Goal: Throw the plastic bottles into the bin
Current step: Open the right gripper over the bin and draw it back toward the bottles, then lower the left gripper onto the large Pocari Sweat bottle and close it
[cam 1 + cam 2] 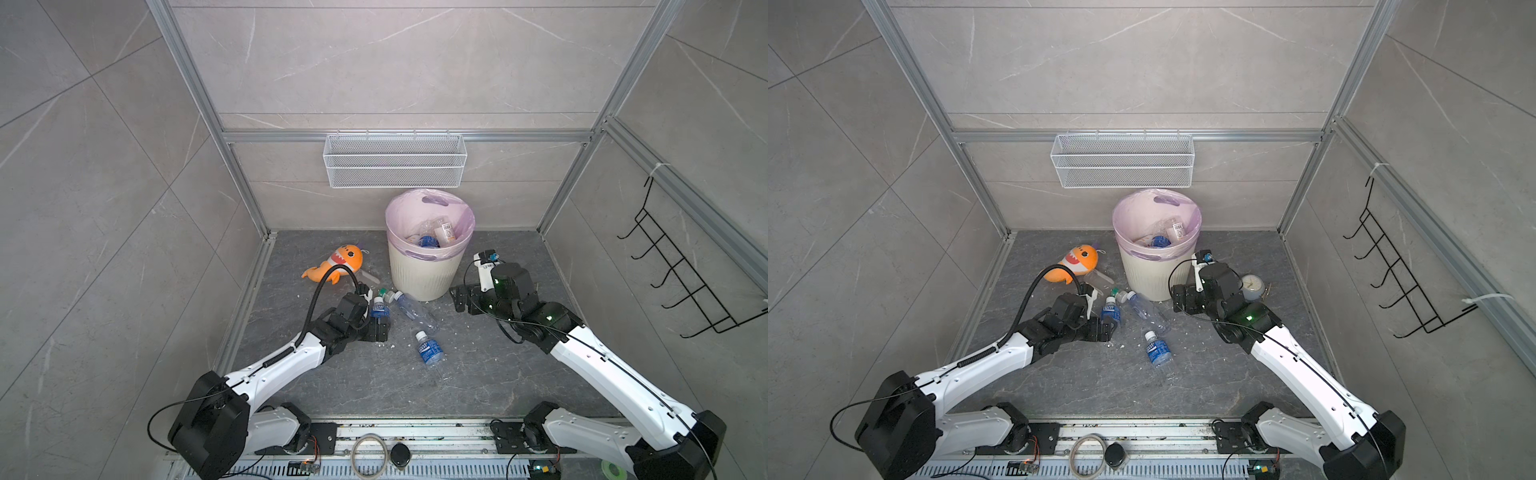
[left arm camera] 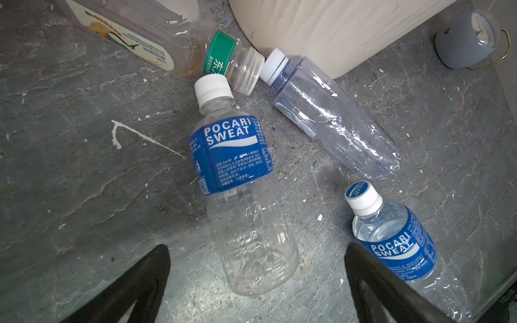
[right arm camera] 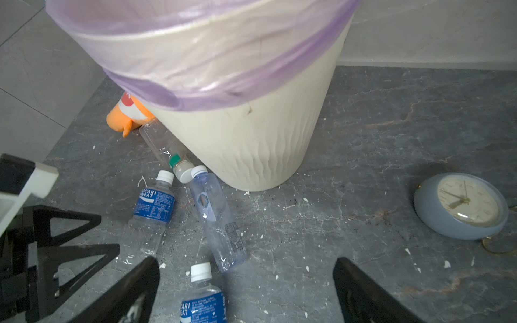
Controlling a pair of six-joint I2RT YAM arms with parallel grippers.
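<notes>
In both top views the bin (image 1: pixel 424 270), lined with a lilac bag (image 1: pixel 399 224), is standing at 12 o'clock on the worktop (image 1: pixel 478 374), below a wire basket (image 1: pixel 395 162), and several bottles (image 1: pixel 428 241) are lying inside it. Four more are lying on the worktop around 7 o'clock from the bin's foot: a green-band bottle (image 1: pixel 386 294), a Pocari bottle (image 1: pixel 379 309), a clear bottle (image 1: pixel 415 309) and, nearest 6 o'clock, a second Pocari bottle (image 1: pixel 430 351). The left gripper (image 1: pixel 380 330) is hanging over the Pocari bottle's lower half, and the right gripper (image 1: pixel 460 298) is hovering at 4 o'clock from the bin, near its wall. A plush (image 1: pixel 336 266) is lying at 9 o'clock from the bin, and in a top view a clock (image 1: pixel 1252 284) is showing just past the right arm. In the left wrist view the left gripper (image 2: pixel 257 249) is standing wide, its fingers (image 2: pixel 145 279) straddling the Pocari bottle (image 2: pixel 232 156) without visibly touching it. That bottle's cap is lying against the green-band bottle (image 2: pixel 221 53), and the clear bottle (image 2: pixel 330 117) is lying just beside, its cap by the bin (image 2: pixel 335 33). In the right wrist view the right gripper (image 3: pixel 246 260) is also gaping wide and holding nothing, hanging above the clear bottle's (image 3: pixel 215 218) base and the second Pocari bottle (image 3: pixel 202 302), with the clock (image 3: pixel 461 205) lying well apart from the bottles.
</notes>
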